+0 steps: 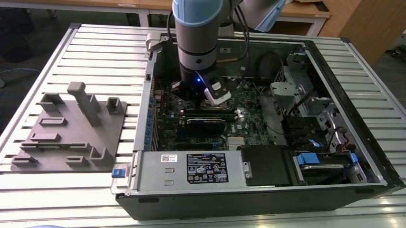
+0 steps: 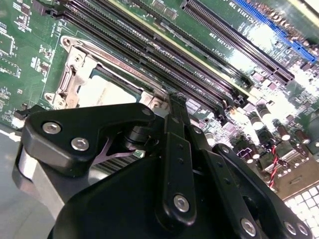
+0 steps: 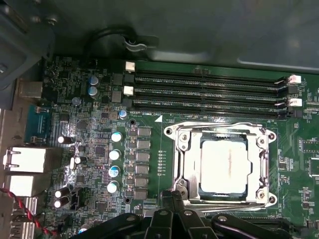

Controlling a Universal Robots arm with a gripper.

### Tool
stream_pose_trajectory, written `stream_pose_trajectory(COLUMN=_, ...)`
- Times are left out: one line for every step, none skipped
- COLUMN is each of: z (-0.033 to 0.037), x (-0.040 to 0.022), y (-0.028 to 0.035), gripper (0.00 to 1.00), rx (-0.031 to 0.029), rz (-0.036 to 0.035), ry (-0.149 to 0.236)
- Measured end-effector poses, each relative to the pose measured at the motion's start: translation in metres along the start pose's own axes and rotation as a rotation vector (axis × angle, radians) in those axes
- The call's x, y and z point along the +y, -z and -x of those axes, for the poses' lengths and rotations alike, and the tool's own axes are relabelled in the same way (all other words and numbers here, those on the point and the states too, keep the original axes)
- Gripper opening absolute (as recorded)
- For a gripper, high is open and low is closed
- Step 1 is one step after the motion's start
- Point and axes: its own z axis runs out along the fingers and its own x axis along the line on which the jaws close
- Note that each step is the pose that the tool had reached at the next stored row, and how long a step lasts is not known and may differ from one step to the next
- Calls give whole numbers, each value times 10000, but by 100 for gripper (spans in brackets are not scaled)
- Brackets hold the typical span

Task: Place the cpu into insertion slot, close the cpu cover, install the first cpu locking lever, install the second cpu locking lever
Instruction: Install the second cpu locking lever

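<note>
Fingers (image 3: 174, 211): black, jointed metal links with bright screw heads, drawn together to a narrow tip in both wrist views (image 2: 175, 107); nothing is seen pinched between them. The tip sits at the 6 o'clock edge of the socket frame in the first wrist view, right at the metal rim; whether it touches cannot be told.

The cpu (image 3: 224, 168): flat square chip, pale silver-grey matte face with a faint streak, seated in the insertion slot (image 3: 187, 172). In the second wrist view the same chip (image 2: 102, 92) shows as a bright plate just beyond the fingers.

The cpu cover (image 3: 259, 164): thin stamped silver frame with a large square window, lying flat around the chip, shiny with rounded screw bosses at its corners.

Motherboard (image 3: 94, 149): green, densely printed, with cylindrical capacitors capped in pale blue-silver. Memory slots (image 3: 209, 92): long, narrow, black, ribbed, with white end clips, parallel at 12 o'clock of the socket.

Computer case (image 1: 266, 190): open dark metal tower lying on its side, with a grey power supply box bearing a white label and blue plastic tabs. Arm (image 1: 198, 42): smooth cylindrical shell, grey with a blue band, reaching straight down into the case.

Desk (image 1: 95, 52): ribbed, slatted light metal. Fixture block (image 1: 70, 128): grey matte moulded plate with upright pegs and recesses, at the exterior view's left of the case.
</note>
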Motion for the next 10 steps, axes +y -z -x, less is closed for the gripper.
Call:
stream_pose_trajectory(z=-3, x=0, y=-3, gripper=11, rx=0, rz=10, ry=-1)
stream_pose_trajectory(z=-6, x=0, y=-6, gripper=11, rx=0, rz=24, ry=-2)
stream_pose_trajectory(z=-9, x=-1, y=-9, gripper=11, rx=-2, rz=40, ry=-3)
stream_pose_trajectory(z=-11, x=-1, y=-12, gripper=11, rx=-3, rz=57, ry=-3)
stream_pose_trajectory(z=-13, x=-1, y=-14, gripper=11, rx=-4, rz=71, ry=-5)
stream_pose_trajectory(z=-15, x=-1, y=-16, gripper=11, rx=-5, rz=83, ry=-6)
stream_pose_trajectory(z=-17, x=-2, y=-19, gripper=11, rx=-6, rz=93, ry=-6)
stream_pose_trajectory(z=-20, x=-2, y=-21, gripper=11, rx=-7, rz=102, ry=-8)
stream_pose_trajectory(z=-24, x=-3, y=-23, gripper=11, rx=-7, rz=108, ry=-8)
stream_pose_trajectory(z=-27, x=-4, y=-24, gripper=11, rx=-7, rz=113, ry=-9)
